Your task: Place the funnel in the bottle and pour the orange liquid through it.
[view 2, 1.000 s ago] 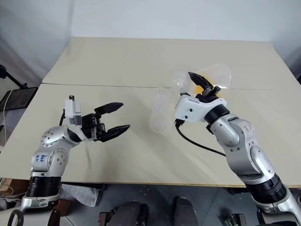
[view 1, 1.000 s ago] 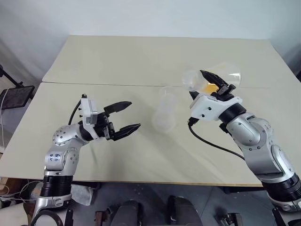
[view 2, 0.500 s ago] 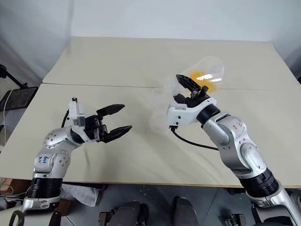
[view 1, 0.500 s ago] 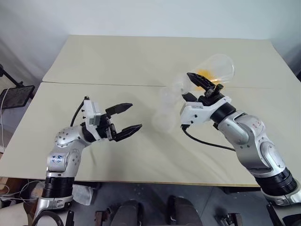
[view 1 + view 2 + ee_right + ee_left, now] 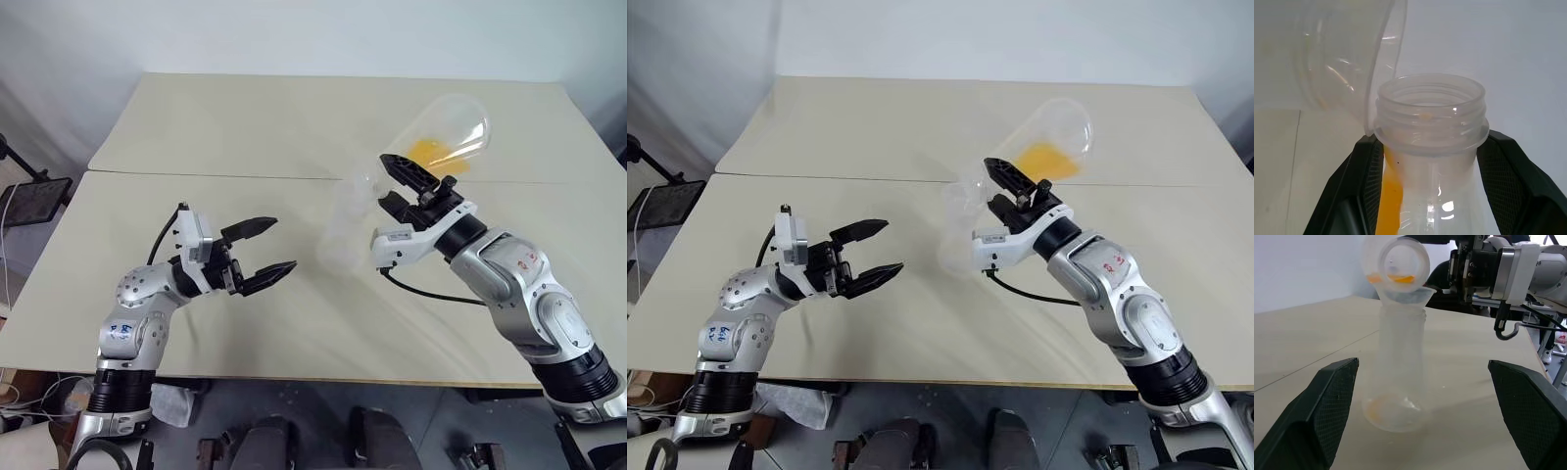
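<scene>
I am seeing the right gripper (image 5: 416, 186) clenching its jaws on the neck of a large clear flask (image 5: 446, 137), which is tipping over with its wide base raised up and away and its open mouth angling down toward the bottle (image 5: 345, 230). The orange liquid (image 5: 431, 152) is pooling along the lower wall of the flask's body, and in the right wrist view a streak of it (image 5: 1391, 200) is running along the inside of the neck between the black fingers (image 5: 1508, 181). The bottle is standing upright on the worktop (image 5: 294, 127), roughly midway between the two arms and just beside the right gripper. In the left wrist view the funnel (image 5: 1403, 296) is sitting in the bottle's mouth, with the flask's round opening hanging directly above it, and a thin trace of orange is lying at the bottle's base (image 5: 1376, 409). I cannot tell whether liquid is actually leaving the flask's mouth. The left gripper (image 5: 265, 250) is hovering above the worktop with its jaws spread wide and released, grasping nothing, pointing toward the bottle and staying well apart from it.
</scene>
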`<state>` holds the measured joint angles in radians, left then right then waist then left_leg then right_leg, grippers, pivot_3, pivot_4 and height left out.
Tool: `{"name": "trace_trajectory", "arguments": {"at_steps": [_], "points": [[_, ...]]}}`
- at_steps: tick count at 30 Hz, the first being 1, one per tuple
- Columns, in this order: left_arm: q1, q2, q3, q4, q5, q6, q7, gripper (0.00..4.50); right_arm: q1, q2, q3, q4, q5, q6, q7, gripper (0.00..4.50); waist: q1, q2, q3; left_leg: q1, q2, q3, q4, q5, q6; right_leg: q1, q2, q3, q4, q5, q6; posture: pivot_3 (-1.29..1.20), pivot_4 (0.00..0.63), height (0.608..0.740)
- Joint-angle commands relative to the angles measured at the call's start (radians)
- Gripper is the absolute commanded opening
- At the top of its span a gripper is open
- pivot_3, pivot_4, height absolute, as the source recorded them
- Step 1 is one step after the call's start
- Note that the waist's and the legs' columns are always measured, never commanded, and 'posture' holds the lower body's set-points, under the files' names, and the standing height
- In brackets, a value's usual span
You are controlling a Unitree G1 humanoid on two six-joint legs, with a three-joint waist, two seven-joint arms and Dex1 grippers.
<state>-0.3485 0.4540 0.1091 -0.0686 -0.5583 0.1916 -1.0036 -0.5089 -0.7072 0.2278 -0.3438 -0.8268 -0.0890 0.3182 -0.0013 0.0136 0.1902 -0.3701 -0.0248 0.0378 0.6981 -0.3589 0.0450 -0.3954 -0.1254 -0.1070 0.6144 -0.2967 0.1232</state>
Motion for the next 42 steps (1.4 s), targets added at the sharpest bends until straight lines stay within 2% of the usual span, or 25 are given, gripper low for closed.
{"name": "trace_trajectory", "arguments": {"at_steps": [1,13,42], "points": [[0.0,0.009,0.002,-0.038,-0.003,-0.007,0.002,4.5,-0.031,-0.012,-0.051,-0.019,-0.029,-0.021,-0.029,2.41,0.0,0.0,0.0,0.0,0.0,0.0,0.0,0.0,0.0,0.0,0.0,0.0,0.0,0.0,0.0,0.0,0.15,0.74],[-0.004,0.002,0.0,-0.039,-0.002,-0.012,0.013,4.5,-0.038,-0.022,-0.065,0.004,-0.104,-0.063,-0.061,2.41,0.0,0.0,0.0,0.0,0.0,0.0,0.0,0.0,0.0,0.0,0.0,0.0,0.0,0.0,0.0,0.0,0.15,0.74],[-0.006,0.003,0.01,-0.02,0.029,-0.09,0.031,4.5,-0.043,-0.018,-0.08,0.011,-0.151,-0.116,-0.101,2.41,0.0,0.0,0.0,0.0,0.0,0.0,0.0,0.0,0.0,0.001,0.001,0.0,-0.001,0.0,0.0,0.0,0.15,0.74]]}}
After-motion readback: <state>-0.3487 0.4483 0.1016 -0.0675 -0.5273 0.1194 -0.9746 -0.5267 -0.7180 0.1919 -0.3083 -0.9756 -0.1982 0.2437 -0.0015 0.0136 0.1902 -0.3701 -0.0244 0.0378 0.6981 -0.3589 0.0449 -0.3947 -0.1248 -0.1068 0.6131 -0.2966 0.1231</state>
